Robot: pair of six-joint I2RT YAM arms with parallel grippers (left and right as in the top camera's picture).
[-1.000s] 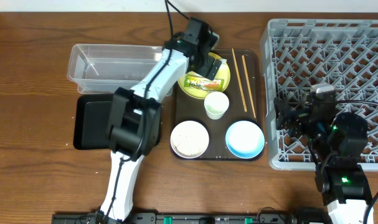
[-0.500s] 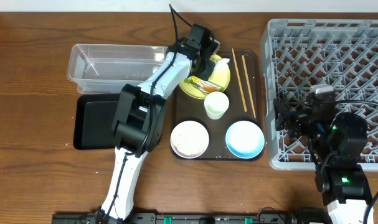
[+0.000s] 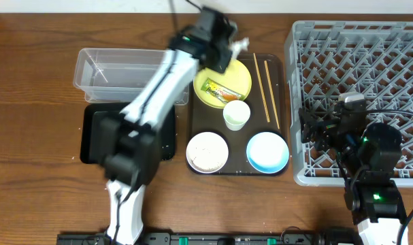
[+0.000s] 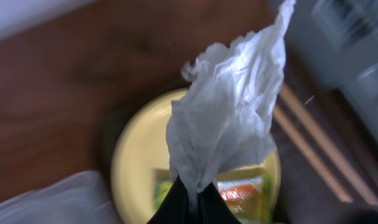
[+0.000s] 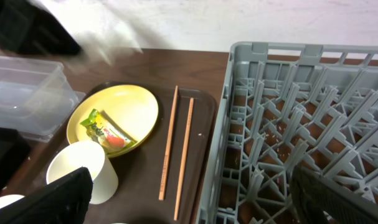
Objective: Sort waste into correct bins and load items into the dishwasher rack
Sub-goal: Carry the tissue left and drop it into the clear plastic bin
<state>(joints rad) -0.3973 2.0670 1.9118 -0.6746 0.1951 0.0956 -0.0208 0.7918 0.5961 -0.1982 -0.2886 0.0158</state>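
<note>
My left gripper (image 3: pixel 223 46) is shut on the crumpled white tissue (image 4: pixel 229 118), which hangs above the back edge of the yellow plate (image 3: pixel 240 76). The green wrapper (image 3: pixel 220 90) still lies on the plate. Two chopsticks (image 3: pixel 265 88) lie to the right of the plate on the brown serving tray (image 3: pixel 282 102). A white cup (image 3: pixel 237 114), a white bowl (image 3: pixel 207 152) with rice and a light blue bowl (image 3: pixel 267 151) stand in front of the plate. My right gripper (image 5: pixel 189 205) stands open over the left wall of the grey rack (image 3: pixel 359 68).
The clear tub (image 3: pixel 118 71) stands left of the serving tray, and the shallow black tray (image 3: pixel 97 133) lies in front of it, partly under my left arm. The rack fills the right side of the table.
My left gripper has shut on the tissue and lifted it off the yellow plate, moving up and back. The right arm has not moved.
</note>
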